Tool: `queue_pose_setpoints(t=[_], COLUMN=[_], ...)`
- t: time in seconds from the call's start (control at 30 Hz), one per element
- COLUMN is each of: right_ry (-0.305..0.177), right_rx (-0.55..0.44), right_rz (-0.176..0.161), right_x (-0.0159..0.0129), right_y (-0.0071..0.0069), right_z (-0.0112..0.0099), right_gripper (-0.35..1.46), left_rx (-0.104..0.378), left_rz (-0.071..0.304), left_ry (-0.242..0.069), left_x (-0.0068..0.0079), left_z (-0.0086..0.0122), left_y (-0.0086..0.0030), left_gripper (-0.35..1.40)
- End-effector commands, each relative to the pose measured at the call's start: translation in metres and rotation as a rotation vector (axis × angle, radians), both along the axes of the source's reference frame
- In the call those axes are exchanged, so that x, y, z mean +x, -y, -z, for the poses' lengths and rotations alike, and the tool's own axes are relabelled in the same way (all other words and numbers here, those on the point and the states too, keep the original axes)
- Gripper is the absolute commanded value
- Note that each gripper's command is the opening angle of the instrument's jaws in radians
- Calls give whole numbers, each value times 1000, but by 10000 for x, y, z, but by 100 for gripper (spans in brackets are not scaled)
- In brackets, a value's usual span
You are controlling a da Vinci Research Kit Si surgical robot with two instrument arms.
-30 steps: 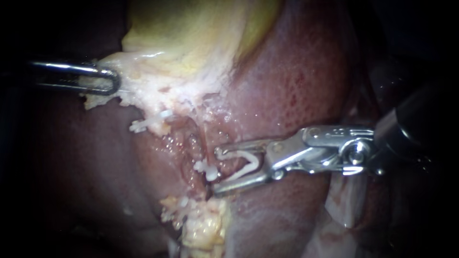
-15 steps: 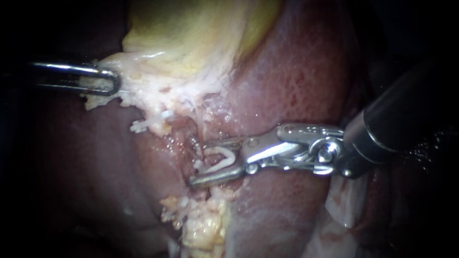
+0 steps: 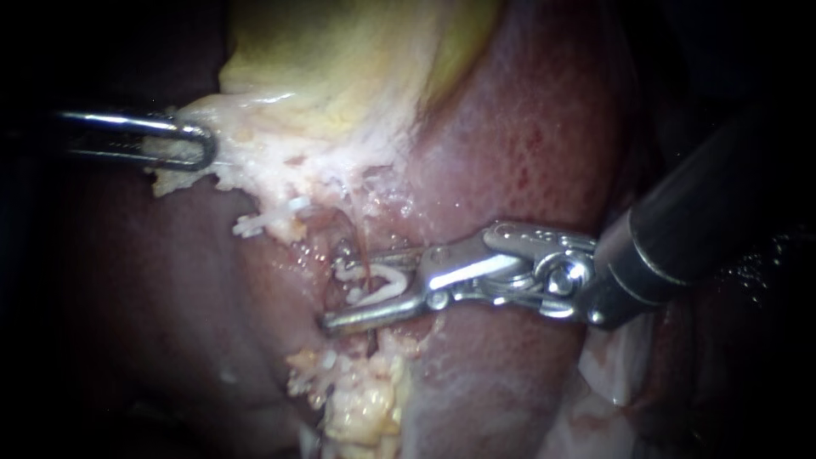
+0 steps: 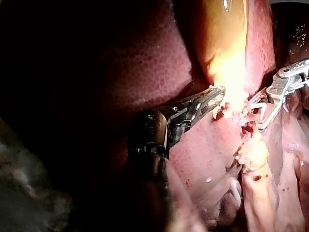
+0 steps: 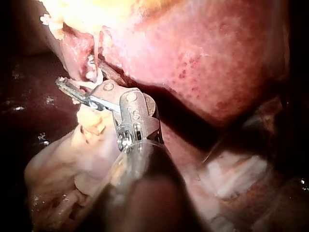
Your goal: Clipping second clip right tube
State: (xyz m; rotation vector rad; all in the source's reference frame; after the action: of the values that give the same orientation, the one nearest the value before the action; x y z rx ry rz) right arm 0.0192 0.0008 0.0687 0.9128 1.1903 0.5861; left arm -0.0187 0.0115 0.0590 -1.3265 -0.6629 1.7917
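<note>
Between the jaws of the right instrument (image 3: 350, 291) sits a white V-shaped clip (image 3: 382, 293), gripped from both sides and set across the reddish tube (image 3: 342, 238). Left instrument (image 3: 183, 144) clamps the pale edge of the gallbladder (image 3: 340, 68).

The left tool (image 3: 202, 144) is slim polished steel, its end a rounded loop around a long slot. In the left wrist view it tapers, with a finely toothed edge, back to a grey hinge block bearing small round pin heads. Behind that sits the left shaft (image 4: 150, 145), a dark, glossy tube ringed by a thin bright band. The right tool (image 3: 353, 289) is also bright silver, with two narrow straight bars meeting at a small pivot pin. Behind the pin is a chunkier linked knuckle with a domed screw head and a row of tiny marks. The right shaft (image 3: 680, 238) is a thick black tube ending in a shiny grey collar.
</note>
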Motion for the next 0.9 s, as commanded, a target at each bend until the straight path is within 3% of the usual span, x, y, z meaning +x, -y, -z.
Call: queue_pose_setpoints(t=[0.03, 0.23, 0.43, 0.67, 0.9], right_ry=[-4, -39, -73, -72, -70], right_rx=[-3, 7, 17, 24, 48], right_rz=[4, 33, 30, 31, 41], right_x=[-1, -2, -1, -1, -1], right_y=[0, 6, 8, 7, 7], right_z=[2, 10, 22, 25, 24], right_gripper=[49, 48, 45, 40, 16], left_rx=[0, 0, 0, 0, 0], left_rz=[0, -1, -1, -1, 0], left_ry=[0, 0, 0, 0, 0], left_x=[1, 1, 1, 1, 0], left_z=[0, 0, 0, 0, 0], left_y=[0, 0, 0, 0, 0], left_gripper=[-35, -35, -35, -35, -35])
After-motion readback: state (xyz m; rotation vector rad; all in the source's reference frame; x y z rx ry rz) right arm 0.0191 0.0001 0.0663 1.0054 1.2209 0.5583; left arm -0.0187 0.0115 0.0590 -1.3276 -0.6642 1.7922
